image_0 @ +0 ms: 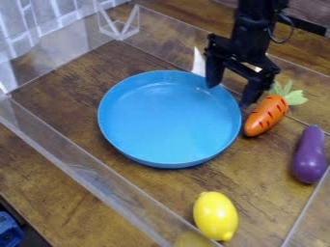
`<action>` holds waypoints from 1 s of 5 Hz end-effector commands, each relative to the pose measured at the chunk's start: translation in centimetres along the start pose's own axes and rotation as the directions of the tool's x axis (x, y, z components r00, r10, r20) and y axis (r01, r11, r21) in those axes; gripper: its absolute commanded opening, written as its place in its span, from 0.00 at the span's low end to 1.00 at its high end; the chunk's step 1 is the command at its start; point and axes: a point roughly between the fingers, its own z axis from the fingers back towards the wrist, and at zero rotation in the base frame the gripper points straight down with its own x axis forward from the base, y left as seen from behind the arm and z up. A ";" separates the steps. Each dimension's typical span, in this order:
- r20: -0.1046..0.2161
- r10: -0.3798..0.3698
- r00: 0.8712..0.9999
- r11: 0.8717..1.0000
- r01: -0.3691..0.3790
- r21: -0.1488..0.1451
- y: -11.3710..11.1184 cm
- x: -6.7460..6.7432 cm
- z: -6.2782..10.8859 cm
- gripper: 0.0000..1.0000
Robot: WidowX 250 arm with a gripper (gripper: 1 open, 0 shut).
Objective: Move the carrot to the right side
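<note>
Just right of the downward-pointing fingers, which are spread wide and empty, the carrot is seen lying on the tabletop; a blue plate is shown below-left of them.

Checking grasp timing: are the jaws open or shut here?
Open. The gripper shows two dark fingers spread apart with a gap between them, above the plate's rim, holding nothing.

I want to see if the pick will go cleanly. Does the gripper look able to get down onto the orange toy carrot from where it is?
Probably yes. The open black gripper points down just left of the orange toy carrot, with nothing over it. The blue round plate sits close on one side, the purple eggplant apart on the other.
</note>
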 end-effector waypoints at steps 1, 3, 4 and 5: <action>0.101 0.036 0.994 0.999 -0.037 0.008 -1.2 1.5 3.5 1.00; 0.150 -0.176 0.973 0.984 0.176 0.010 -3.2 3.0 -0.3 1.00; 0.145 -0.186 0.972 0.982 0.186 0.017 -4.1 3.1 -1.3 1.00; 0.152 -0.197 0.969 0.980 0.198 0.014 -4.9 3.0 -1.9 0.00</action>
